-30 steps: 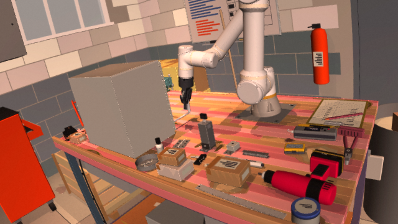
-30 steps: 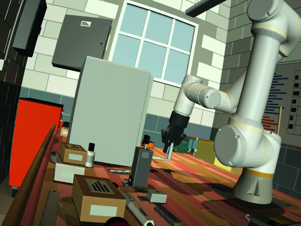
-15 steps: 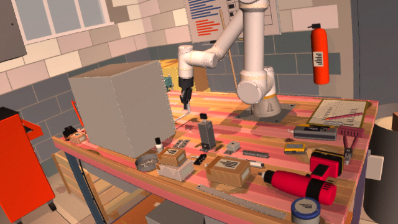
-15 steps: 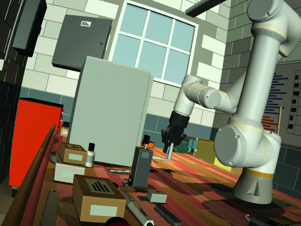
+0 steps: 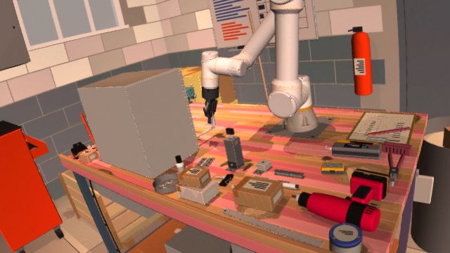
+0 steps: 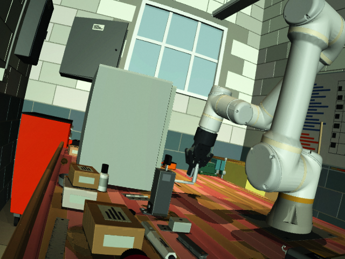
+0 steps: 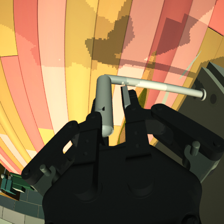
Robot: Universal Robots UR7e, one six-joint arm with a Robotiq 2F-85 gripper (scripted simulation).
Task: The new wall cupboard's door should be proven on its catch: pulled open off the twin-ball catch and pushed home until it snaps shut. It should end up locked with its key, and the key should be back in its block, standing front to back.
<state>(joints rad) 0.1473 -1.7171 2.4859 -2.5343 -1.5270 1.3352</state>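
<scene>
The grey wall cupboard [image 5: 139,121] [image 6: 126,128] stands on the left of the bench, its door face turned toward the arm. From that face an L-shaped grey pull handle [image 7: 133,85] [image 5: 207,130] [image 6: 187,180] juts out, and its upright leg is between the open fingers of my gripper [image 7: 113,98] [image 5: 211,117] [image 6: 195,167]. The handle's long bar runs back to the door [image 7: 209,92]. A dark grey key block [image 5: 233,151] [image 6: 162,191] stands in front of the cupboard with a black-headed key [image 5: 230,131] [image 6: 167,159] upright in its top.
The cupboard's door face [image 7: 211,100] is close on the gripper's right in the wrist camera. Cardboard boxes [image 5: 258,193], a small bottle [image 5: 179,163], hinges, a red drill [image 5: 339,209] and a ruler lie along the front of the bench. The arm's base [image 5: 299,123] stands behind.
</scene>
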